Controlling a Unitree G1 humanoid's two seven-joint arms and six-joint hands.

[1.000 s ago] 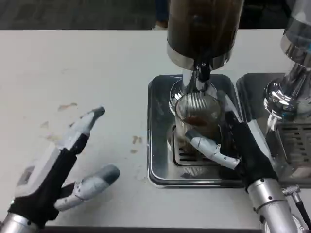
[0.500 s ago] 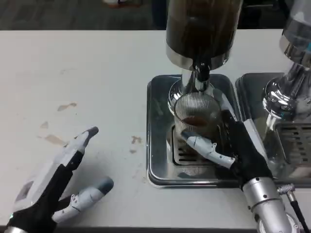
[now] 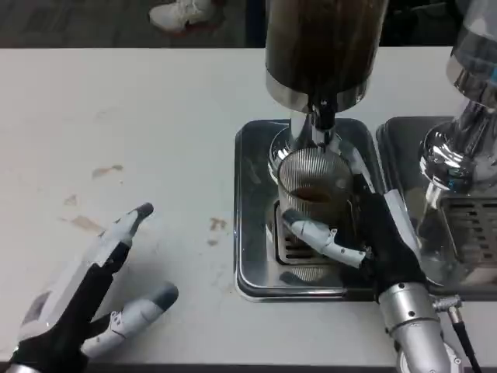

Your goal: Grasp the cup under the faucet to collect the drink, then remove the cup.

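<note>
A clear ribbed cup (image 3: pixel 312 186) with some brown drink in it stands on the drip grate (image 3: pixel 289 245) right under the black faucet (image 3: pixel 322 116) of the dark drink dispenser (image 3: pixel 326 47). My right hand (image 3: pixel 365 233) wraps the cup from the right and front, thumb across its near side, fingers behind it. My left hand (image 3: pixel 89 287) lies open over the white table at the lower left, fingers spread, holding nothing.
The steel drip tray (image 3: pixel 252 225) surrounds the grate. A second dispenser (image 3: pixel 470 109) with its own tray (image 3: pixel 466 233) stands close on the right. Brown stains (image 3: pixel 106 170) mark the bare table to the left.
My left hand has drawn back toward the lower left and sunk lower in the picture. My right hand has crept slightly left around the cup. The cup stays under the faucet.
</note>
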